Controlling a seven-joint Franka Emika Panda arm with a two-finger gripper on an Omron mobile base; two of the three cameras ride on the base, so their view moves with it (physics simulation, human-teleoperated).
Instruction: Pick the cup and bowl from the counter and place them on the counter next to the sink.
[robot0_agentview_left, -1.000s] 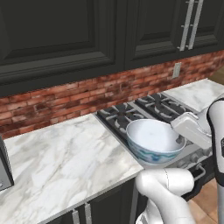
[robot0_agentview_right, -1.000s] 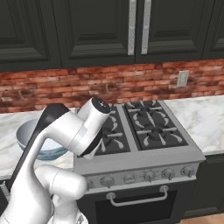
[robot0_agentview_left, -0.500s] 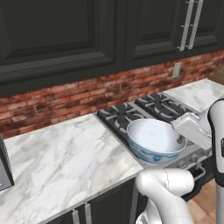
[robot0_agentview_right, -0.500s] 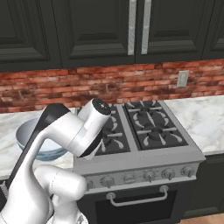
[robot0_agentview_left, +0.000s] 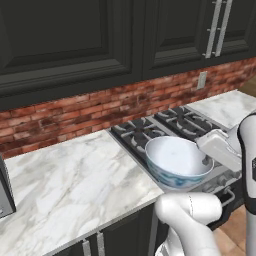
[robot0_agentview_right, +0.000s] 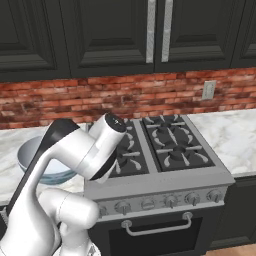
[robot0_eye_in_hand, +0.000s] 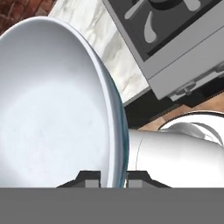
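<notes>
Above the counter (robot0_agentview_left: 75, 175) edge left of the stove (robot0_agentview_right: 165, 150), bowl (robot0_agentview_left: 177, 160) lifted, gripper (robot0_eye_in_hand: 113, 178) clamped on its rim

Your white Franka arm rises from the base and folds back at a raised dark elbow joint, the forearm angling down toward the right. In the hand view, your two-finger gripper (robot0_eye_in_hand: 113, 177) has its small dark fingertips (robot0_eye_in_hand: 90, 176) clamped either side of the thin rim of the wide round bowl (robot0_eye_in_hand: 48, 109), white inside, held aloft.
</notes>
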